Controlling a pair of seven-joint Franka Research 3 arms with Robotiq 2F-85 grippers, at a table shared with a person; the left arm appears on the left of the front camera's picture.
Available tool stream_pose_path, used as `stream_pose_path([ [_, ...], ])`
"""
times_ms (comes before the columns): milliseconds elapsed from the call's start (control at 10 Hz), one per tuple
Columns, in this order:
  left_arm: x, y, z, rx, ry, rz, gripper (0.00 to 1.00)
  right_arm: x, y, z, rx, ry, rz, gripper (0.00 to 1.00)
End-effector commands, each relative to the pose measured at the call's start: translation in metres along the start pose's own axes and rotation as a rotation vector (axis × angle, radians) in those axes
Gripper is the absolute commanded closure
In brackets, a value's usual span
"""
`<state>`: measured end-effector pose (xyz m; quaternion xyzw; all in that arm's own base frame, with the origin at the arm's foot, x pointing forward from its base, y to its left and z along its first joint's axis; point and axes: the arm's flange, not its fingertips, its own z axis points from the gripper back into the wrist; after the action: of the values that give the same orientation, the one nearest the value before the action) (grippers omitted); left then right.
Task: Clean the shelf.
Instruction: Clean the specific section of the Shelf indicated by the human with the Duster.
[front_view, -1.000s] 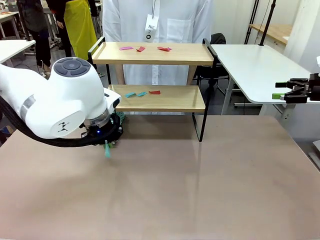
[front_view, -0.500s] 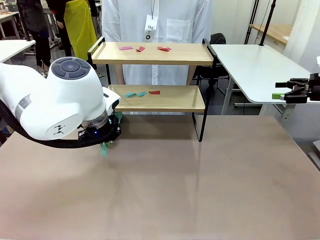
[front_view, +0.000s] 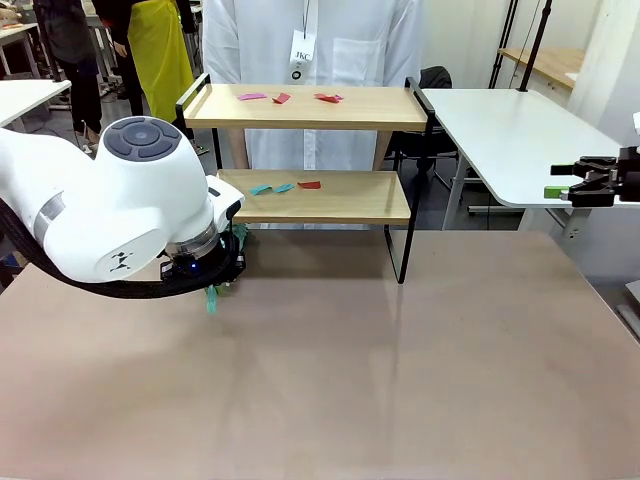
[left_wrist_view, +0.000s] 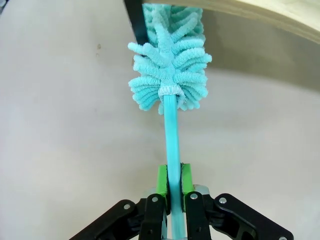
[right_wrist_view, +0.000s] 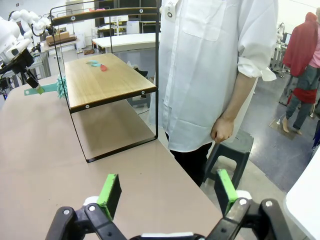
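Observation:
The shelf (front_view: 330, 108) stands at the table's far side, with two wooden boards in a black frame. Small pink and red paper scraps (front_view: 282, 98) lie on its upper board, and teal and red scraps (front_view: 285, 187) on the lower one. My left gripper (left_wrist_view: 174, 179) is shut on the handle of a teal fluffy duster (left_wrist_view: 170, 75). The duster's head is beside the shelf's black front-left leg (left_wrist_view: 136, 20), under the lower board's edge. In the front view the handle end (front_view: 211, 299) pokes out below my left wrist. My right gripper (front_view: 562, 180) hangs open at the far right, holding nothing.
A person in a white shirt (front_view: 310, 40) stands behind the shelf, one hand (right_wrist_view: 221, 132) hanging at the side. A white side table (front_view: 500, 130) is at the right, and a dark stool (right_wrist_view: 232, 147) stands by the person. The brown tabletop (front_view: 380, 370) stretches in front.
The left arm has shifted very slightly, and the duster's handle end has moved a little to the left. The right gripper is still.

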<state>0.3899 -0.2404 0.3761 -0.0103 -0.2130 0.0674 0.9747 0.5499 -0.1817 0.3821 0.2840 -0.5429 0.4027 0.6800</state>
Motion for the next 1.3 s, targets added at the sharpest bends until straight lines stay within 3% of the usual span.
stream_pose_path([
  [0, -0.005, 0.014, 0.011, -0.061, -0.023, -0.092, 0.87, 0.004, 0.0, 0.0, -0.001, 0.008, -0.001, 0.0],
  [400, -0.008, 0.035, 0.025, -0.141, 0.002, -0.274, 0.87, 0.004, 0.0, 0.0, -0.001, 0.008, -0.001, 0.0],
  [700, -0.007, 0.06, 0.04, -0.292, 0.002, -0.442, 0.87, 0.004, 0.0, 0.0, -0.001, 0.008, -0.001, 0.0],
  [1200, 0.0, 0.089, 0.049, -0.326, 0.08, -0.777, 0.87, 0.004, 0.0, 0.0, -0.001, 0.008, -0.001, 0.0],
])
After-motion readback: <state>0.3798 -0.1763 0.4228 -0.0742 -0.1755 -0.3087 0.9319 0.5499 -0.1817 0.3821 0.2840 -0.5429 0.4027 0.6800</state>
